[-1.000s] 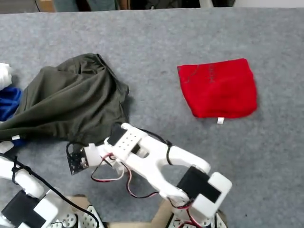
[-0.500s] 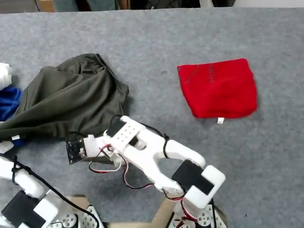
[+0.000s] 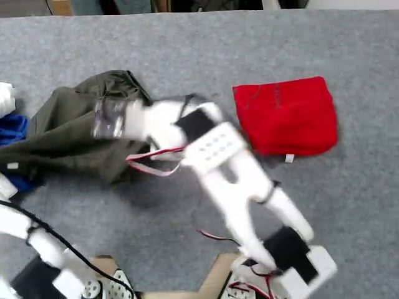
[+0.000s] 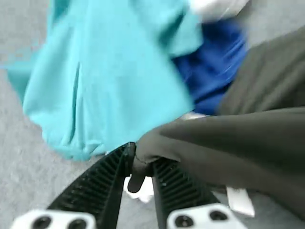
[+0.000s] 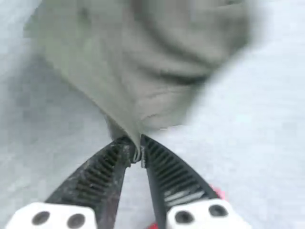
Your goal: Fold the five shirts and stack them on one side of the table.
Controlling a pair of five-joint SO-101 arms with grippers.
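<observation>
Tabletop (image 3: pixel 187 56), probably felt; crumpled olive shirt (image 3: pixel 68 134)

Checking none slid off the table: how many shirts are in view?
5. Red shirt folded on the right; olive shirt left of centre; blue shirt, teal shirt and white shirt bunched at the left edge, partly hidden.

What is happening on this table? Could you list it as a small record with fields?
Surface: grey table
Folded: red shirt, flat on the right side
Being handled: olive shirt, crumpled, on the left side
Left arm: left gripper shut on an edge of the olive shirt
Right arm: right gripper shut on another part of it
Waiting: teal shirt and blue shirt, heaped beside the olive shirt
</observation>
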